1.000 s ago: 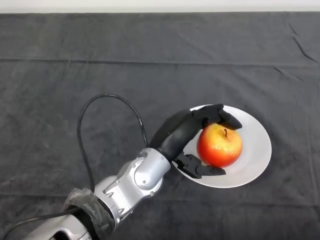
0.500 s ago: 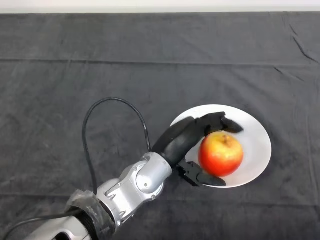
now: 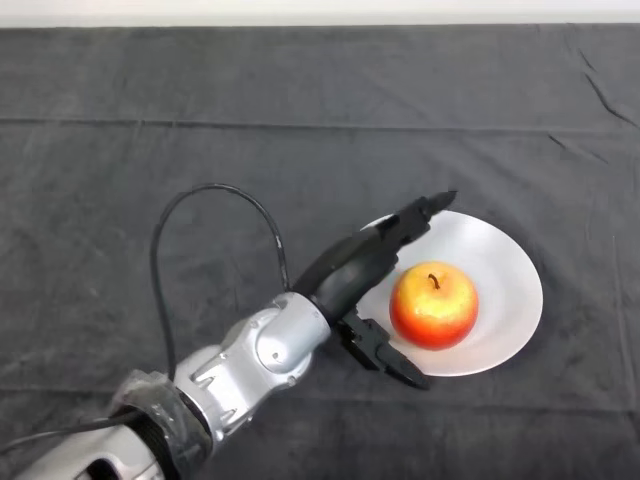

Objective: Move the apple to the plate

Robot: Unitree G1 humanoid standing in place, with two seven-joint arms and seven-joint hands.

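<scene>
Fingers: the fingers (image 3: pixel 418 214) of the left hand (image 3: pixel 350 270) are stretched out straight and spread, gripping nothing; they reach up and to the right over the plate's near-left rim, their tips above its upper-left edge.
Thumb: it points down and to the right, just off the plate's lower-left edge, apart from the fruit.
Hand: black, lying at the plate's left side, with a gap between it and the apple.
Apple: the apple (image 3: pixel 434 305) is red with a yellow patch on top, stem up, sitting on the plate a little left of and below its middle, free of the hand.
Plate: the plate (image 3: pixel 505 280) is white and round, resting flat on the worktop, right of centre in the head view.
Arm: silver-grey, coming in from the lower left and ending at the black hand.
Worktop: the worktop (image 3: pixel 200 120) is covered by a dark cloth with faint creases; a pale strip shows along its far edge.
</scene>
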